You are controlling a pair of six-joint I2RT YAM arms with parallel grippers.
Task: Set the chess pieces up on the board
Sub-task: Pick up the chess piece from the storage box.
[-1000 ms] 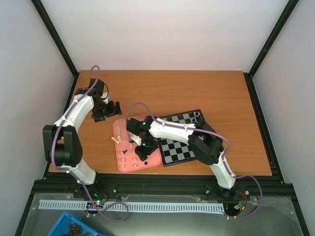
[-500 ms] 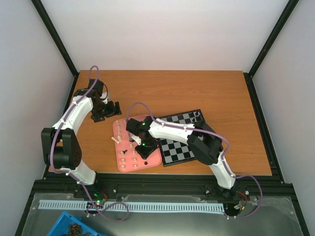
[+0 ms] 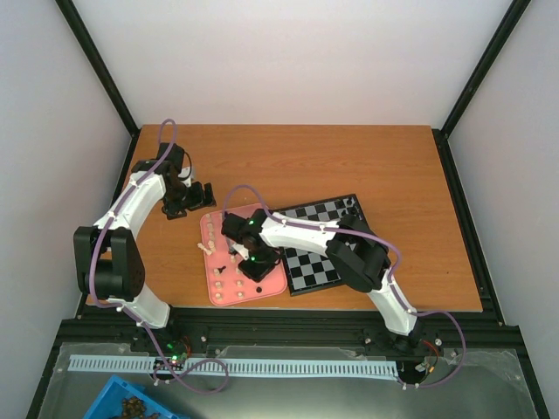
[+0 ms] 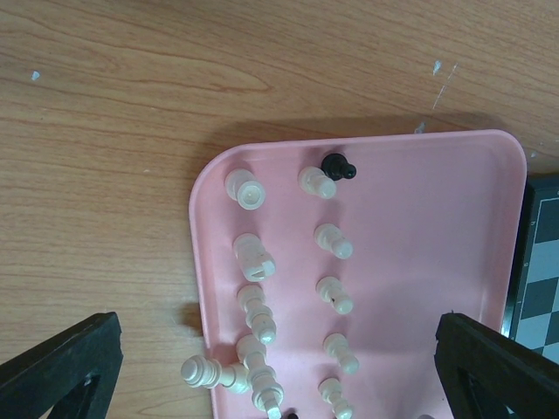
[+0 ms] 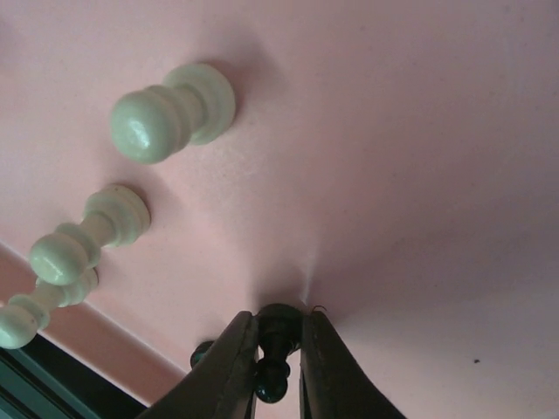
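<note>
- The right arm rises from its base at the near edge, bends with its elbow over the board and runs its forearm leftward. The right gripper [image 3: 247, 256] points down over the pink rounded plastic tray [image 3: 266, 288].
- Its two fingers [image 5: 229, 371] are almost closed, pinching a small black turned chess piece [image 5: 276, 349] right at the tray floor. Whether the piece is clear of the floor cannot be told.
- The left arm folds at a raised elbow and stretches to the far left. The left gripper [image 3: 203, 194] hangs over the worktop just past the tray's far left corner, spread wide with nothing between its fingers.
- A blue plastic crate [image 3: 109, 401] sits in front of the arm bases.
- The orange-brown wooden worktop [image 3: 349, 157] carries the tray. Just beside the tray on the right lies the flat black-and-white checked chessboard [image 3: 316, 269], turned at a slight angle.
- Small cream turned chess pieces [image 4: 253, 258] stand in two rows on the tray, and one lies across its left rim.
- White walls [image 3: 288, 61] and black frame posts [image 3: 96, 65] close the far side.
- Against a second ago, the right gripper has dropped slightly toward the tray, and the left gripper has barely moved.
</note>
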